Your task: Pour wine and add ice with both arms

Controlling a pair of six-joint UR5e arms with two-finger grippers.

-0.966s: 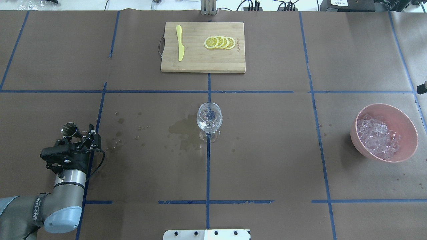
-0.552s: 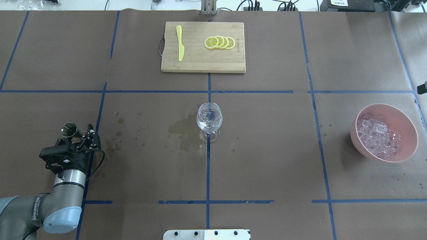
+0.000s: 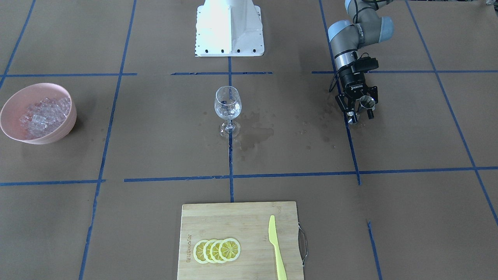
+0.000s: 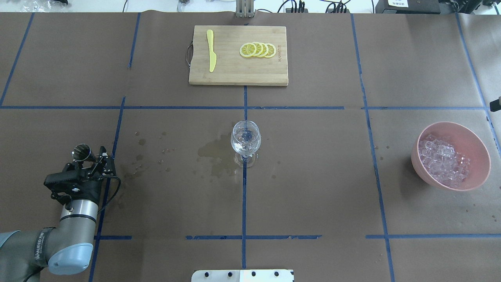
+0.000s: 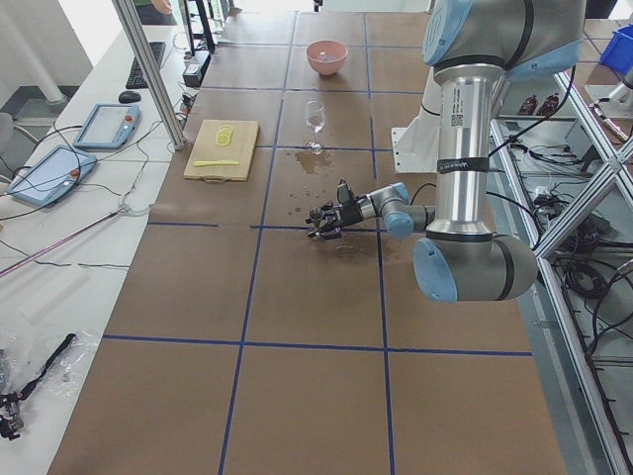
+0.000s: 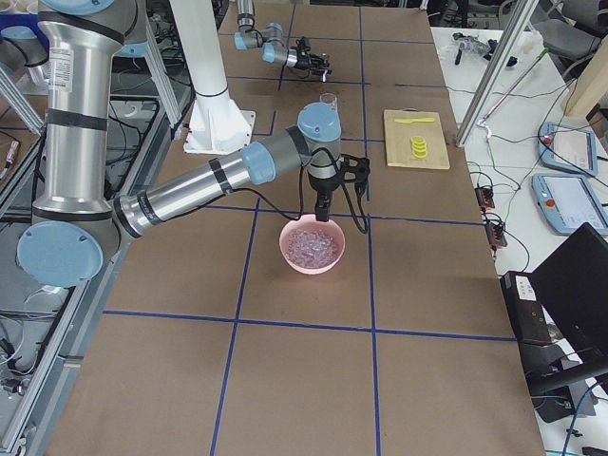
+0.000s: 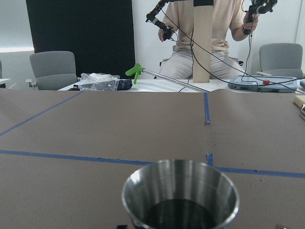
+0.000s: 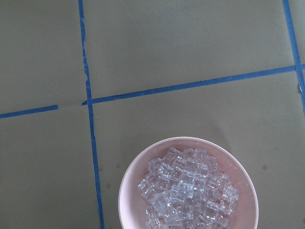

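1. Across the tabletop (image 3: 408, 136) from the robot, front camera: left tool (image 3: 360, 114) sits low, jaws partly open, closing. Steel cup (image 3: 367, 102) stands between them. Wine glass (image 3: 227, 102) is upright at centre, wet patch (image 3: 256, 136) just beside its foot. No wine shows in the glass. Ice (image 3: 42, 112) is heaped in a pink bowl (image 3: 54, 134), well apart from the glass.
2. Overhead: cutting board (image 4: 235, 76) lies beyond the glass, with lemon slices (image 4: 258, 50) and a yellow knife (image 4: 211, 51) on it. The cup is at the tip of the left tool. The bowl is at the opposite end.
3. Left-end camera: left arm (image 5: 465, 148) is near and large. Its tool is down by a blue tape (image 5: 247, 227) line.
4. Right-end camera: right arm (image 6: 190, 190) reaches out, with the right tool (image 6: 324, 211) pointing down, high above the ice. It's spread.
5. Left wrist: the cup fills bottom centre, dark inside, contents unreadable. A person (image 7: 209, 43) sits past the tabletop edge.
6. Right wrist: looks straight down on the bowl and the ice in it.
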